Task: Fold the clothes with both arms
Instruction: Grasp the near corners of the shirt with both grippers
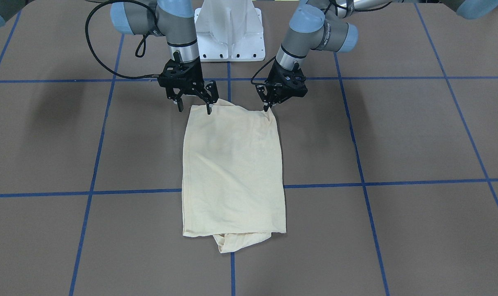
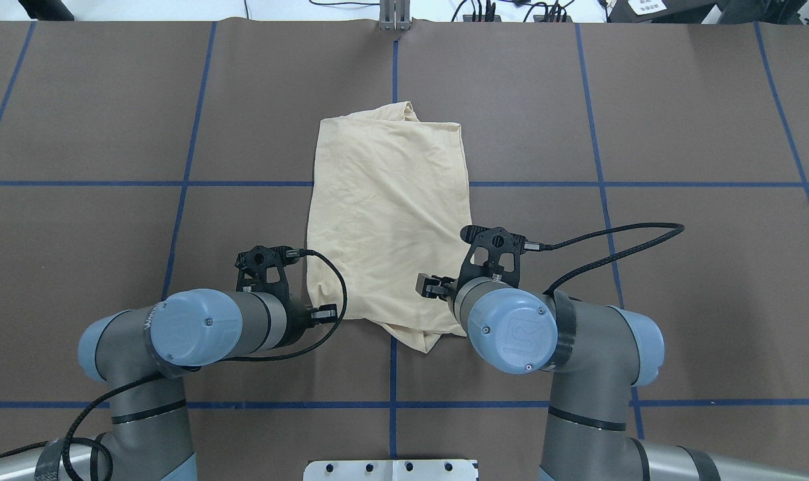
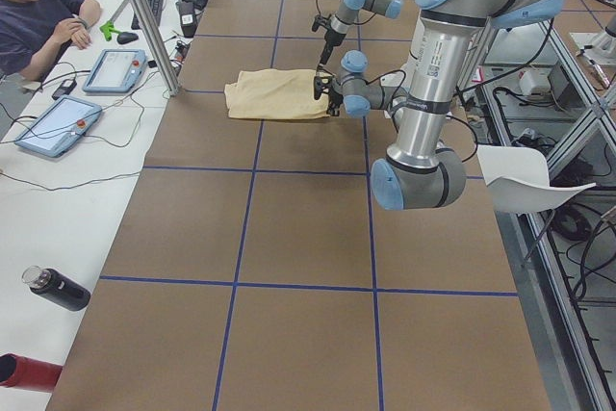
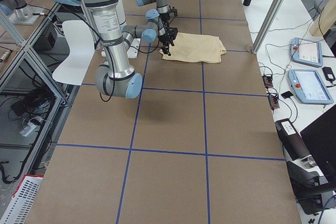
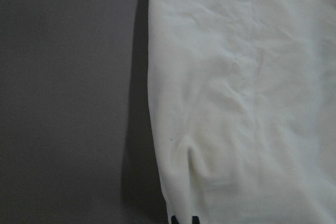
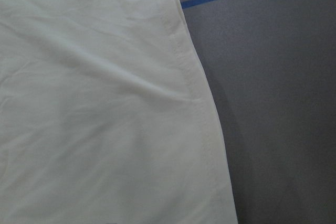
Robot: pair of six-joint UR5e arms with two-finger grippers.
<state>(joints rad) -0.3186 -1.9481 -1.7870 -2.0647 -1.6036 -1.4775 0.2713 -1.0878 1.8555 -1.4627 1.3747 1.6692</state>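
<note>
Two robot arms bend over one shirt at the middle of a brown table marked with blue tape lines. Seen from over the robot's shoulders, the left arm reaches in from the near left, elbow swung outward and wrist turned down. The left gripper sits at the shirt's near left corner. Its jaws are drawn almost together on the hem, and the wrist camera shows the cloth puckered just ahead of the dark fingertips.

Between the arms, the pale cream-yellow shirt lies folded into a long panel. It runs away from the robot and covers the spot where two tape lines cross. A bunched lump of fabric pokes out from under its far edge. Its near edge lies between the two grippers.

The right arm mirrors the left, coming in from the near right with its wrist pointing down. The right gripper stands at the shirt's other near corner with its jaws spread wide and holding nothing. One fingertip is over the cloth's edge and the other is over bare table.

The count is two arms, two grippers and one shirt. The white pedestal base stands behind them. At the side bench, one seated person has two handheld control tablets nearby.
</note>
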